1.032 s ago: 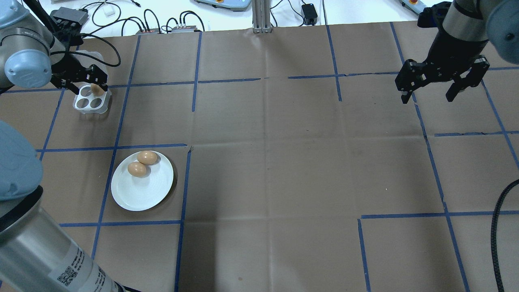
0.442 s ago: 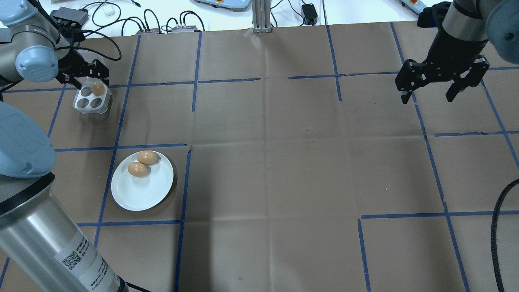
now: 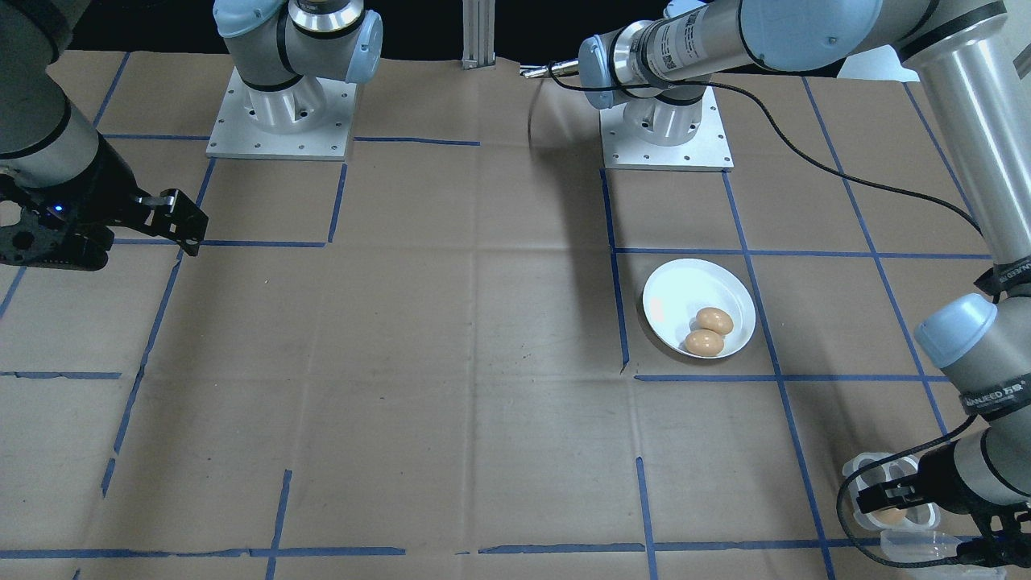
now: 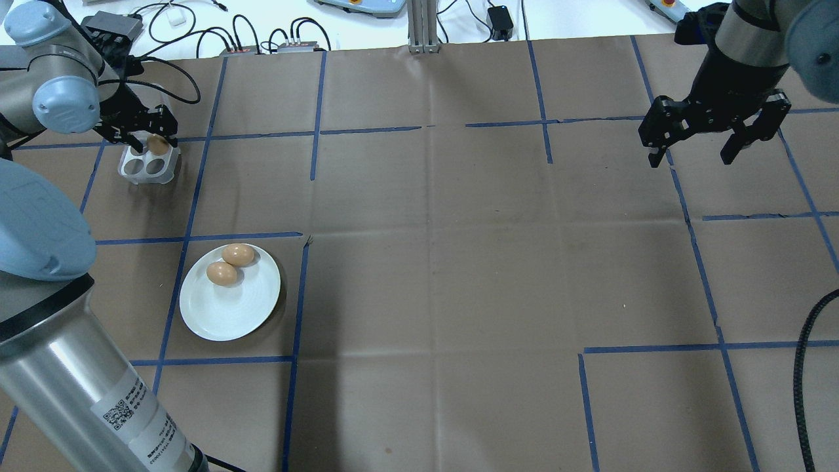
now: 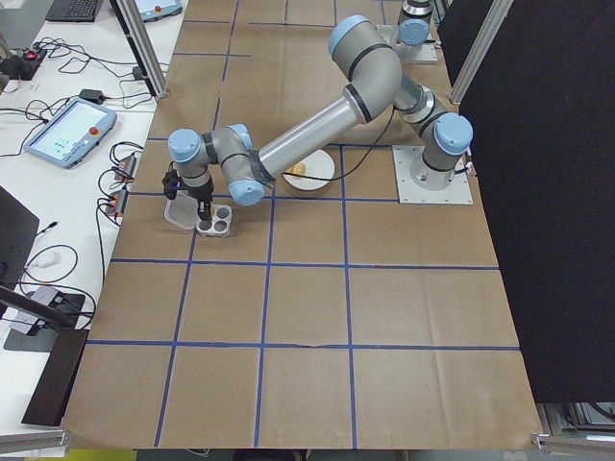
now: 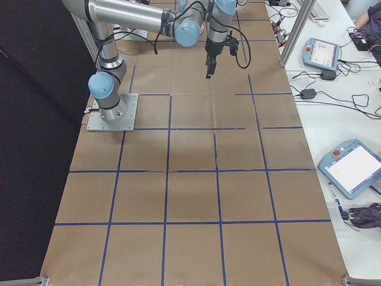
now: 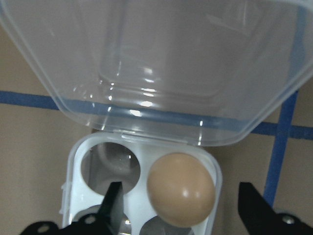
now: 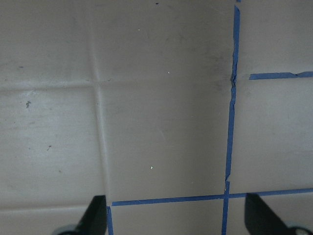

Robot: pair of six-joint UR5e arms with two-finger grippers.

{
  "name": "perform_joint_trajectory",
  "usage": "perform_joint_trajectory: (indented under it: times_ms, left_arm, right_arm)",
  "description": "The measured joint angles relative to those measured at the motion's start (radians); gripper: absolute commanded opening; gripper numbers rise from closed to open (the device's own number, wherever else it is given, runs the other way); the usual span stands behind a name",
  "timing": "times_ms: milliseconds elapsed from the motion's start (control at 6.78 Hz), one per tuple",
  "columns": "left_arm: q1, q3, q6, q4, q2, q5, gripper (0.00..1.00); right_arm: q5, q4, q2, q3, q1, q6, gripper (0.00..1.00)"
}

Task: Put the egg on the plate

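Observation:
A brown egg (image 7: pixel 181 188) sits in the far right cup of the square white egg tray (image 4: pixel 139 172), whose clear lid (image 7: pixel 171 63) lies open behind it. My left gripper (image 4: pixel 149 134) hangs open over that egg, one finger on each side and neither touching it. On the white plate (image 4: pixel 229 314) near the front left lie two brown eggs (image 4: pixel 238 254) (image 4: pixel 221 273), side by side at its far rim. At the far right, my right gripper (image 4: pixel 693 155) hangs open and empty above bare table.
The other tray cups (image 4: pixel 154 166) in view are empty. Blue tape lines (image 4: pixel 314 111) grid the brown table cover. Cables and boxes (image 4: pixel 262 39) lie beyond the far edge. My left arm's big link (image 4: pixel 78 387) fills the near left corner.
My left arm has swung, and its gripper has shifted slightly over the tray, around the egg. The egg, plate and right arm have not moved.

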Motion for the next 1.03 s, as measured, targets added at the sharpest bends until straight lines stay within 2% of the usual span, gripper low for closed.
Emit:
perform_joint_trajectory:
  times_ms: [295, 442, 737, 1032]
  left_arm:
    - [0.0, 0.006, 0.0, -0.009, 0.001, 0.018, 0.16]
    - [0.0, 0.007, 0.0, -0.01, 0.001, 0.024, 0.07]
    - [-0.002, 0.007, -0.001, -0.019, 0.011, 0.028, 0.02]
    - [-0.012, -0.015, -0.012, -0.122, 0.104, 0.021, 0.01]
  right_arm:
    - [-0.001, 0.0, 0.0, 0.0, 0.0, 0.0, 1.0]
    - [0.0, 0.0, 0.0, 0.0, 0.0, 0.0, 1.0]
    - [-0.001, 0.0, 0.0, 0.0, 0.0, 0.0, 1.0]
    - [0.0, 0.0, 0.0, 0.0, 0.0, 0.0, 1.0]
